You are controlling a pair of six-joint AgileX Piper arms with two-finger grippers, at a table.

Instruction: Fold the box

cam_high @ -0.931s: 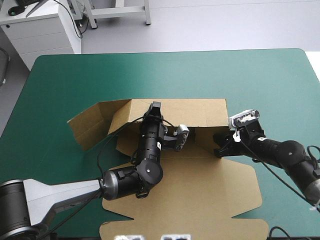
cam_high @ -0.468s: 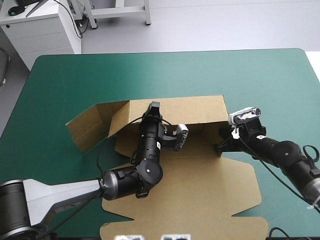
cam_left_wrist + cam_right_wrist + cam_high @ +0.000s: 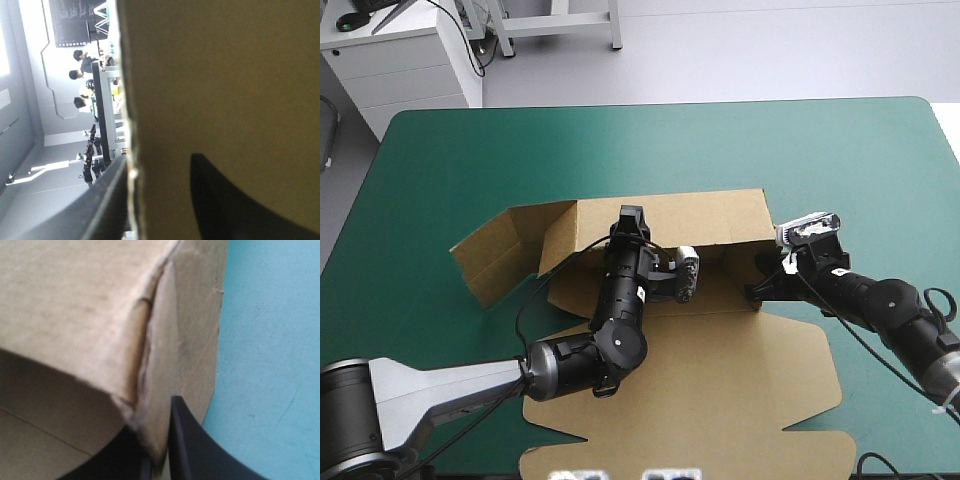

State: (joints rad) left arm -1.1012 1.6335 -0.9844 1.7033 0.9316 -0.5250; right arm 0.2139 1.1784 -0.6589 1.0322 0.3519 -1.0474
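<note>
The box [image 3: 720, 385] sits mid-bench, toward the near edge of the teal-green bench [image 3: 470, 150]. Its large panel lies flat nearest the robot. The long far wall stands up, and at its left end 1 flap splays outward, part raised. The right end wall is also up.

The left gripper [image 3: 631, 220] reaches over the flat panel to the top edge of the far wall, left of its middle. In the wrist view the box [image 3: 230, 75] fills most of the frame. The left gripper [image 3: 159, 160] is narrow but not closed, its 2 black fingers [image 3: 225, 210] astride the wall's edge, 1 on each side. Whether either presses the board is hard to tell from this angle.

The right gripper [image 3: 756, 290] is low at the far right corner, where the end wall meets the far wall. In the wrist view the right gripper [image 3: 159, 440] is all but closed, pinching the corner of the box [image 3: 65, 305]. The board's frayed edge runs down between the fingers [image 3: 195, 450]. The bench [image 3: 270, 340] lies just beside that corner.
</note>
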